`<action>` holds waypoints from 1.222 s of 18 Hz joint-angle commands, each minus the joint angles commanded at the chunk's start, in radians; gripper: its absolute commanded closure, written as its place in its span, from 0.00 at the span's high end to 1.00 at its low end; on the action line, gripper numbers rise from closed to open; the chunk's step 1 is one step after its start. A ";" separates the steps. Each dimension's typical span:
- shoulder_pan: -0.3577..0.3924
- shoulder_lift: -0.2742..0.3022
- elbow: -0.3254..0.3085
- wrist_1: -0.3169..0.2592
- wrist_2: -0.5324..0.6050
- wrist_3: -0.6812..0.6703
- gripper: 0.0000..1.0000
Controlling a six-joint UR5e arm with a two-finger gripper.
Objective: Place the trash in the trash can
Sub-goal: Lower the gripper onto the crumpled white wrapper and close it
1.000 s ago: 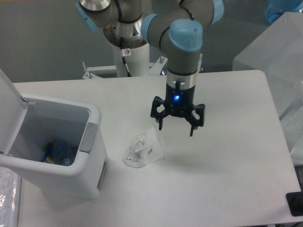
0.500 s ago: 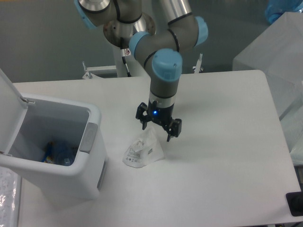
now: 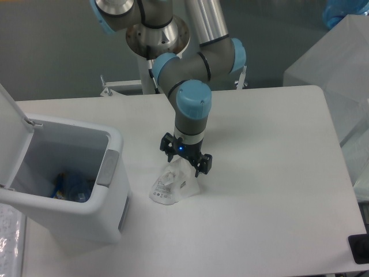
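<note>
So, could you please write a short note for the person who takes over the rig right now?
Claw: open, lowered over the top of the white wrapper, one finger on each side; not yet closed on it.
Wrapper: lies on the table, right of the trash can.
Trash can: lid up; something bluish lies at the bottom, probably the bottle.
Done: bottle seemingly binned.
Left: grip the wrapper, carry it to the can, drop it in.
</note>
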 joint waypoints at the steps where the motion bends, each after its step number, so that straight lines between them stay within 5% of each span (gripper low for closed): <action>1: 0.000 0.000 0.000 0.000 0.000 0.000 0.76; 8: 0.000 -0.005 0.011 0.000 0.000 -0.006 0.16; 17: 0.002 0.003 0.021 -0.005 0.002 -0.008 0.00; 22: 0.015 0.018 0.170 -0.006 -0.012 -0.144 0.00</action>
